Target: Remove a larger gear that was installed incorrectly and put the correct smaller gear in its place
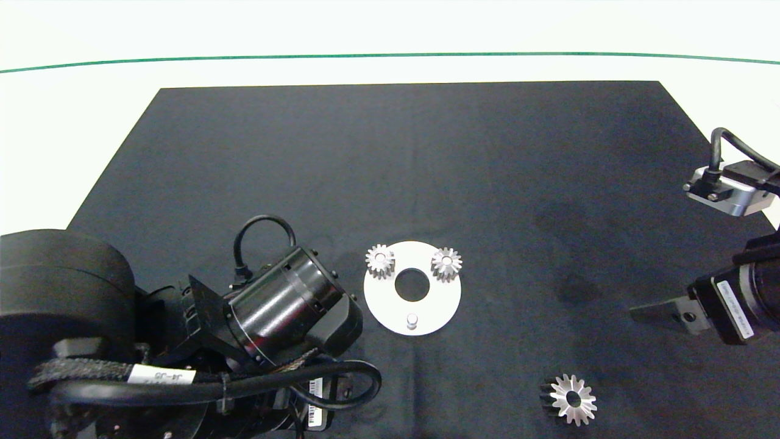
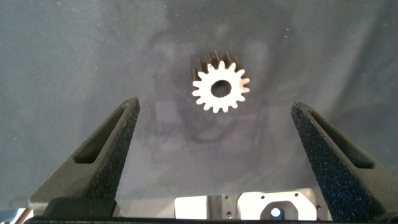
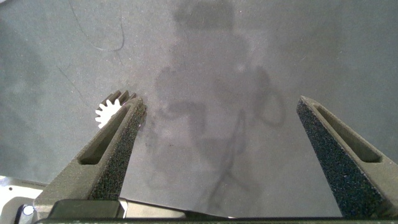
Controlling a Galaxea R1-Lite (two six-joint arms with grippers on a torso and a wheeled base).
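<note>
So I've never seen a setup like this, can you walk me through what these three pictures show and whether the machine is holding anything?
It is a two-armed robot at a table with a black mat. The big picture looks down from above; the other two come from cameras on each wrist. On the mat lies a white disc carrying two small gears and one bare peg. The larger gear lies apart on the mat. The left gripper hangs open over the smaller gear. The right gripper is open too, off to the side. Nothing is held.

We make out one white label on the left arm, upside down, seemingly reading "J4-J5". The right arm's white label is too small for us to read.
</note>
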